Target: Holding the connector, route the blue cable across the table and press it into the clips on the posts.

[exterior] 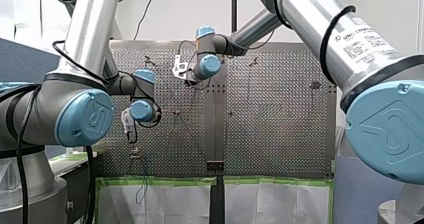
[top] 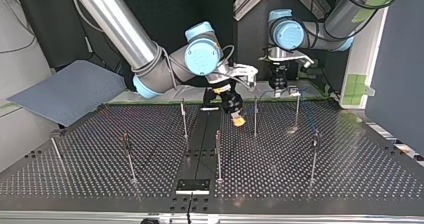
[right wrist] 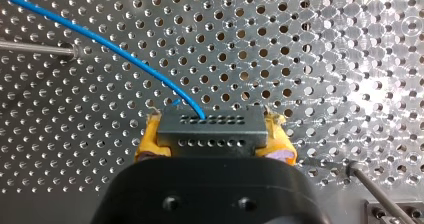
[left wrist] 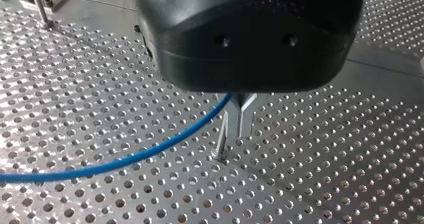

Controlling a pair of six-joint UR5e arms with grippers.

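In the right wrist view my right gripper (right wrist: pixel 212 129) is shut on the grey connector (right wrist: pixel 210 134), with a yellow pad against each end. The blue cable (right wrist: pixel 100 39) leaves the connector's face and curves away over the perforated plate. In the top view this gripper (top: pixel 238 118) hangs low between two thin posts. My left gripper (left wrist: pixel 239 129) has its metal fingers shut on the blue cable (left wrist: pixel 125 159), well above the plate; the cable sweeps off to one side. It stands near the back edge in the top view (top: pixel 276 86), beside a clip-topped post (top: pixel 296 106).
Several thin upright posts stand across the plate, such as one near the middle (top: pixel 218 154) and one at the top view's right (top: pixel 314 154). A dark strip (top: pixel 200 139) runs down the plate's centre. A post (right wrist: pixel 35 46) lies close beside the cable.
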